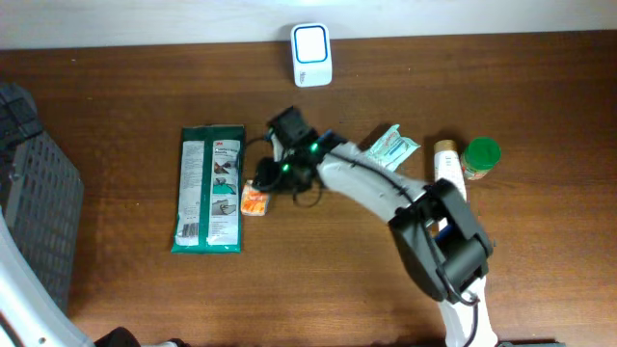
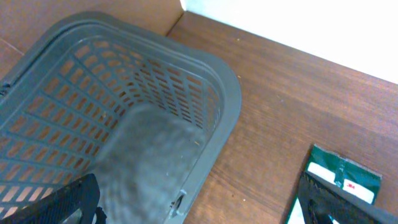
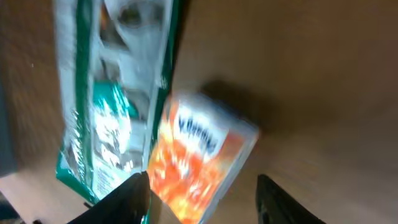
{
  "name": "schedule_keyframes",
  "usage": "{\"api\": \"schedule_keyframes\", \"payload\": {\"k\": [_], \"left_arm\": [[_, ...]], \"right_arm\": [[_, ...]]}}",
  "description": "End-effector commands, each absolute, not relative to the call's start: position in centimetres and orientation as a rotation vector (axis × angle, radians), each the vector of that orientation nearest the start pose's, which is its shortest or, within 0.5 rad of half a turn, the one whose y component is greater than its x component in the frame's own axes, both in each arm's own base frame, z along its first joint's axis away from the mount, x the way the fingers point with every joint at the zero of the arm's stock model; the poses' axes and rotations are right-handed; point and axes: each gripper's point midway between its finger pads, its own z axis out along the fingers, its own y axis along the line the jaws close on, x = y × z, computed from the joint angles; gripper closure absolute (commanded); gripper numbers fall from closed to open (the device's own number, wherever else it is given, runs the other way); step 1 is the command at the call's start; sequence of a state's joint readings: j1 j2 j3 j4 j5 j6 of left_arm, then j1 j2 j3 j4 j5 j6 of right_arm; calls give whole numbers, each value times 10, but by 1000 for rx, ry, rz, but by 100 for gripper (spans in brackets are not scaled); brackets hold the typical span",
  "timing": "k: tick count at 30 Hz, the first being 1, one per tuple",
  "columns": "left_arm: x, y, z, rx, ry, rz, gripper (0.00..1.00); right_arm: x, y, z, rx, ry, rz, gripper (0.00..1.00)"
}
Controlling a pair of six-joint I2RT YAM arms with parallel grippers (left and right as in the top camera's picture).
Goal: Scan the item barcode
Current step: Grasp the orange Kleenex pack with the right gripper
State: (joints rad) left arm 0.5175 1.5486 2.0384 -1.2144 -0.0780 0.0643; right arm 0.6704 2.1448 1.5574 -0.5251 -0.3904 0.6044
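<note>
A small orange and white packet [image 1: 254, 201] lies on the brown table beside a green 3M pack [image 1: 210, 189]. My right gripper [image 1: 264, 188] reaches over it. In the right wrist view the blurred packet [image 3: 199, 155] sits between the two dark fingers [image 3: 132, 200]. The jaws stand apart, with a gap on the right side, so my right gripper [image 3: 205, 202] is open. No barcode is legible on it. A white scanner [image 1: 311, 54] stands at the table's far edge. My left gripper [image 2: 199, 208] hangs wide open over the rim of a grey basket [image 2: 224, 106], holding nothing.
The grey basket [image 1: 34, 193] fills the left side of the table. A teal packet [image 1: 392, 146], a white tube [image 1: 448, 164] and a green-capped bottle [image 1: 482, 154] lie to the right of the arm. The green pack's corner [image 2: 345, 177] shows by my left fingers.
</note>
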Motion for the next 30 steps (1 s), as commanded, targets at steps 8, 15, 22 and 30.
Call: {"api": "schedule_keyframes", "payload": {"k": [8,15,22,30], "left_arm": [[328,203,385,-548,2254,392,1],[328,203,385,-548,2254,392,1],[328,202,385,-547,2254,391,1],[328,202,385,-547,2254,391,1]], "right_arm": [[337,365,-7,-137,2958,756,92],[347,352,38,-375,2866,728,96],[370,265,89,-525,2804,-35,96],[379,184,82,-610,2716,-752,96]]}}
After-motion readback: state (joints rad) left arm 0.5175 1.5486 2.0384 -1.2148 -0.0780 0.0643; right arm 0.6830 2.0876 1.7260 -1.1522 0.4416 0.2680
